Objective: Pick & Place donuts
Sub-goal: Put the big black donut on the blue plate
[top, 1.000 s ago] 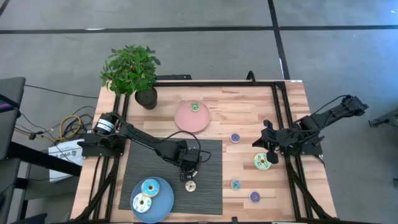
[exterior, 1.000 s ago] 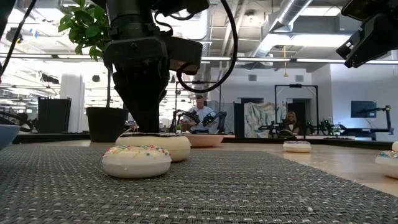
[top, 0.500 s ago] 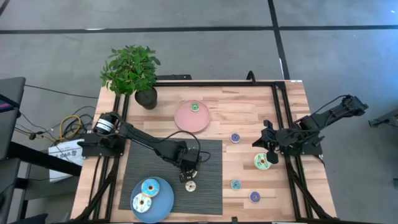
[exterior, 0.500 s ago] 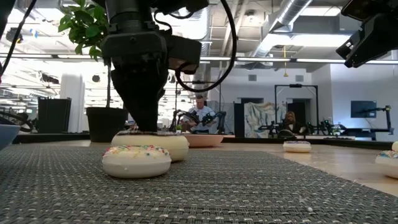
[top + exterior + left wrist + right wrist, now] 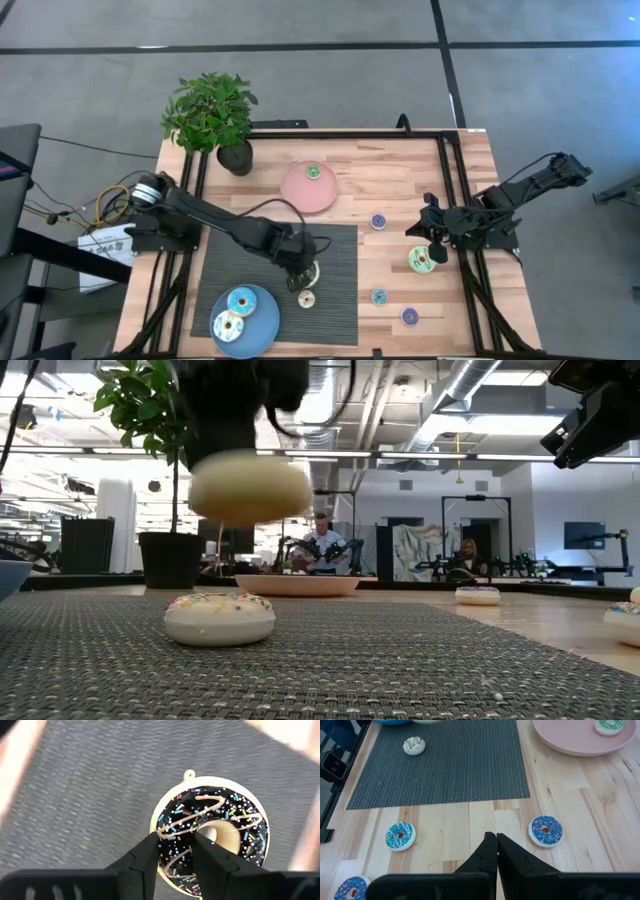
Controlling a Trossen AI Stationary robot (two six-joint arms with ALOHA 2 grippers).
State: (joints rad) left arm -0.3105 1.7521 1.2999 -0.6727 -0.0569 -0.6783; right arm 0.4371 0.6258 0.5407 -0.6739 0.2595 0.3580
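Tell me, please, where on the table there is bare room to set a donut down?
Free: the mat between the left gripper and its left edge; the wood between the pink plate and the right arm. Crowded: the blue plate, holding two donuts, and the wood near the right gripper, dotted with donuts.

Overhead, mat-level (image 5: 400,670), two wrist views

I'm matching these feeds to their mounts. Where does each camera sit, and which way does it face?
High: overhead, straight down; both arms.
Low: mat height, level across; lifted brown donut, cream donut resting.
Left wrist: past left gripper clamping the brown donut's ring.
Right wrist: past shut right gripper toward mat.
Shared: high and right wrist show the cream donut.
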